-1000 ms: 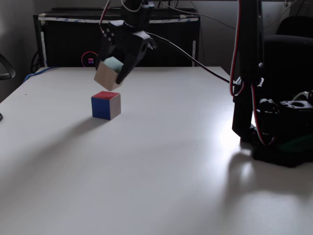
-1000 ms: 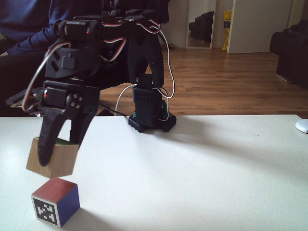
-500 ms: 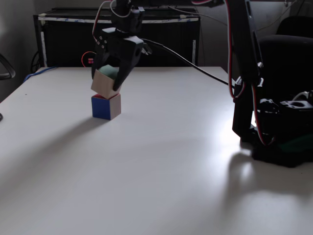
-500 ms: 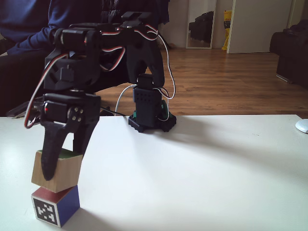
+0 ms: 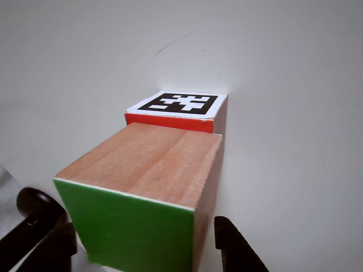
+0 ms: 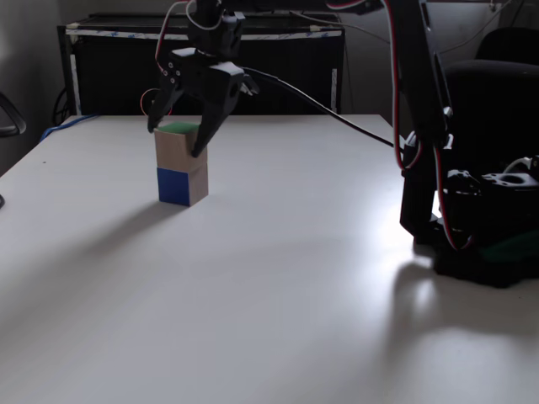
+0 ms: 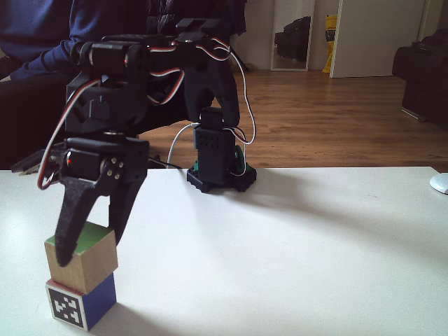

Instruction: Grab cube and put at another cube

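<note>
The cube (image 7: 82,255) has settled flat onto another cube (image 7: 79,303), lower left – the gripper (image 7: 89,248) has spread wide, its fingertips partly hiding the cube's sides.

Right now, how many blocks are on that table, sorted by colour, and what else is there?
Green-topped wooden cube: 1, stacked on the other cube
Cube with red, blue and black-and-white marker faces: 1, on the white table
Robot arm: 1, its gripper open astride the top cube
Total: 2 cubes, 3 things counting the arm
</note>
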